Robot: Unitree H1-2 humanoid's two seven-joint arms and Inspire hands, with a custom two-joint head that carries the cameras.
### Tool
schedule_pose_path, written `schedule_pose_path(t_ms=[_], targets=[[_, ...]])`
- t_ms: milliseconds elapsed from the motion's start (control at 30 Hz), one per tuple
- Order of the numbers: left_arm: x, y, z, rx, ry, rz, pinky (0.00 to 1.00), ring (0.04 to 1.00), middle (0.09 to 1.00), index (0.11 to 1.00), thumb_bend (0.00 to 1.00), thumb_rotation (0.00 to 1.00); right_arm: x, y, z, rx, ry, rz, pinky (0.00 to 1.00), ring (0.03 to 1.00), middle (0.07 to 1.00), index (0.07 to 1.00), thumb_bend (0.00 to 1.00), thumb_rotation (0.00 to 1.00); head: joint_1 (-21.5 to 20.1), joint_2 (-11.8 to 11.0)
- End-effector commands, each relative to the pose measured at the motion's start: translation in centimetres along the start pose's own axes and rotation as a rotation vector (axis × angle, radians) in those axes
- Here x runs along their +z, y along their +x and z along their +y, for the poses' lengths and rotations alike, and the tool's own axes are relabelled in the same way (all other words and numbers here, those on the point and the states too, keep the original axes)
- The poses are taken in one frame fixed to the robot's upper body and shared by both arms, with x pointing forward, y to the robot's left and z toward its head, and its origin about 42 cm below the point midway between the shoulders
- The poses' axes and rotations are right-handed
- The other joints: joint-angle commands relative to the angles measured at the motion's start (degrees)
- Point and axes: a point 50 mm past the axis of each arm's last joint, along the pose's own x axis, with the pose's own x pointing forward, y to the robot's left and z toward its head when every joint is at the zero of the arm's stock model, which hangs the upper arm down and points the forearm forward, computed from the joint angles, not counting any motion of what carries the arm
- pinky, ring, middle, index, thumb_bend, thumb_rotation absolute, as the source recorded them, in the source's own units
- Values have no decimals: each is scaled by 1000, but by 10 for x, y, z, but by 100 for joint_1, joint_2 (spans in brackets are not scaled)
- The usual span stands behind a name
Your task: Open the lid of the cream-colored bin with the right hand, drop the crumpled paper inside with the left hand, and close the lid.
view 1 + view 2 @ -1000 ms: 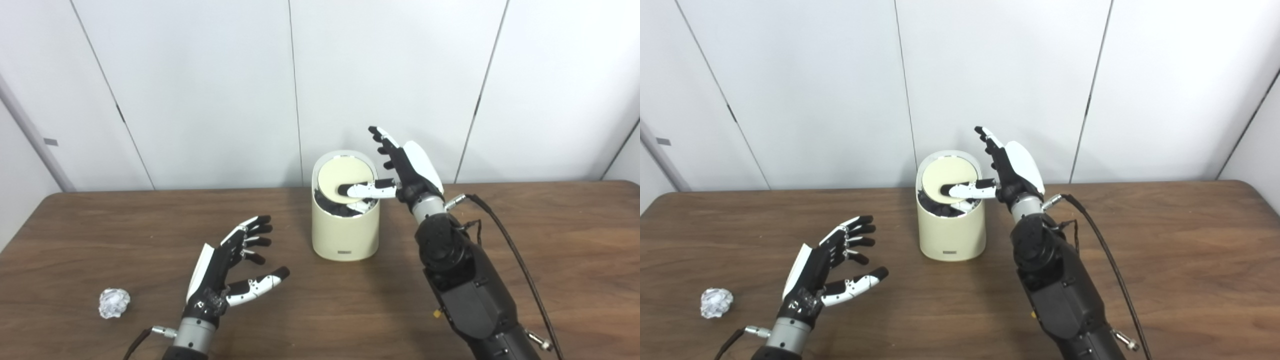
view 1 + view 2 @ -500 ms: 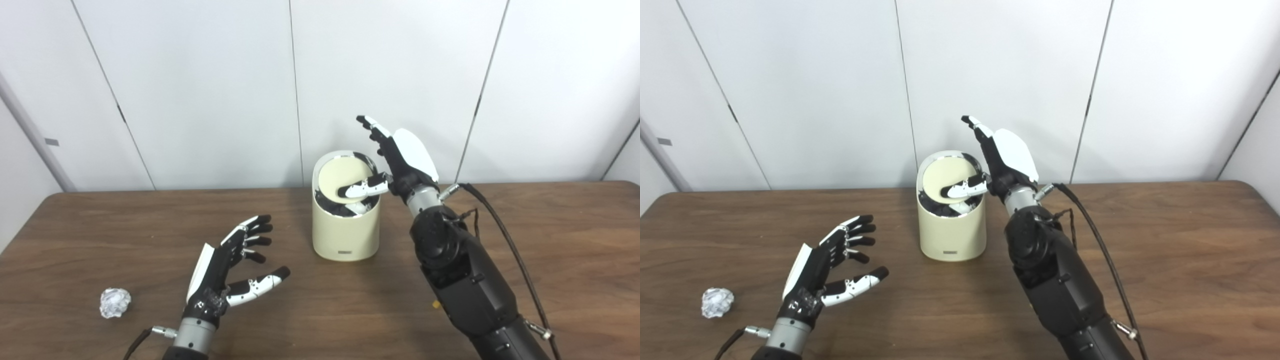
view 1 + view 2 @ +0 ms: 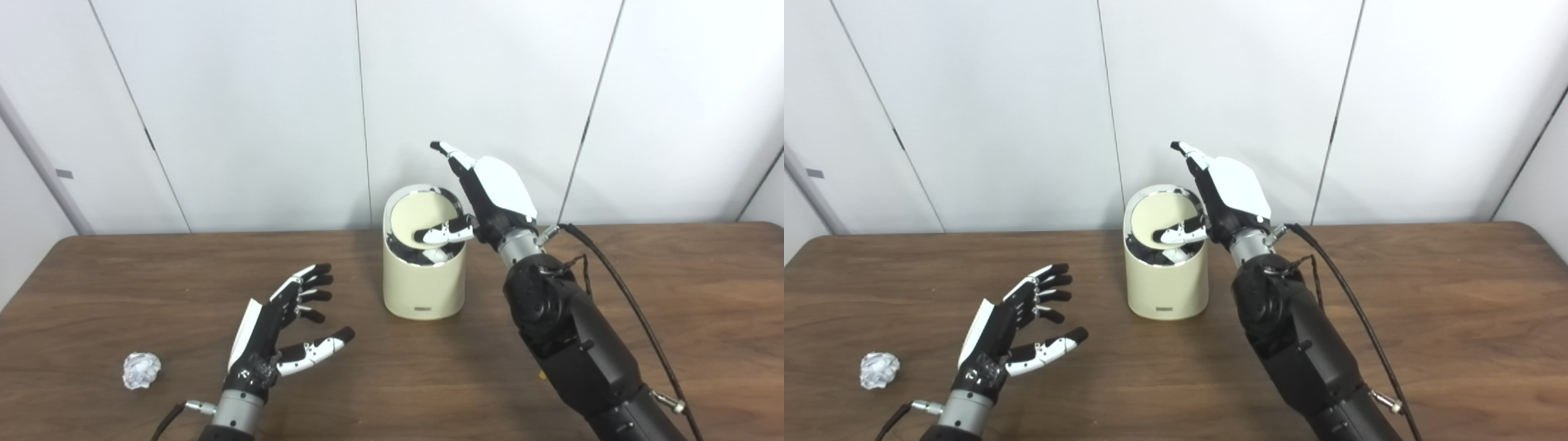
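The cream-colored bin (image 3: pixel 422 282) stands at the middle back of the wooden table. Its round lid (image 3: pixel 419 220) is tilted, showing a dark liner below and beside it. My right hand (image 3: pixel 484 196) is open at the bin's right rim, fingers raised, with its thumb lying across the lid. A crumpled paper ball (image 3: pixel 141 370) lies at the table's front left. My left hand (image 3: pixel 288 324) hovers open above the table, right of the ball and apart from it, holding nothing.
The table (image 3: pixel 674 294) is dark wood with a white panelled wall close behind the bin. A black cable (image 3: pixel 618 275) runs along my right forearm (image 3: pixel 569 343), which crosses the table right of the bin.
My right hand has shifted left over the bin and rolled its back toward me; the lid has tilted further, with dark liner now showing at its upper right. My left hand and the paper ball stayed put.
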Motion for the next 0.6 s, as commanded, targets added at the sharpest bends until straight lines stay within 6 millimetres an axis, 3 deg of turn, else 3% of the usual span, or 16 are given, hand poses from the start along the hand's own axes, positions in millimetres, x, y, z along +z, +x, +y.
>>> schedule_pose_path(t_ms=[0,67,200,300,567], targets=[[14,7,5,20,5,-66,586,734,803,838,695,115,-6,2,-8,-6,-33,6,804,898,918,914,813,0,2,6],[14,8,5,21,5,-69,584,732,801,836,697,117,-6,1,-11,-16,38,10,811,897,918,912,772,36,4,-2],[14,8,6,21,9,-70,581,732,801,839,700,126,-5,-1,-24,-53,274,4,758,881,918,907,652,397,1,3],[14,8,7,20,13,-66,580,730,801,839,697,126,-9,-3,-41,-96,341,-36,694,840,915,902,634,582,-5,2],[14,10,7,19,7,-66,575,729,801,838,703,126,-34,-18,-61,-152,376,-89,683,805,874,888,689,651,-22,-9]])
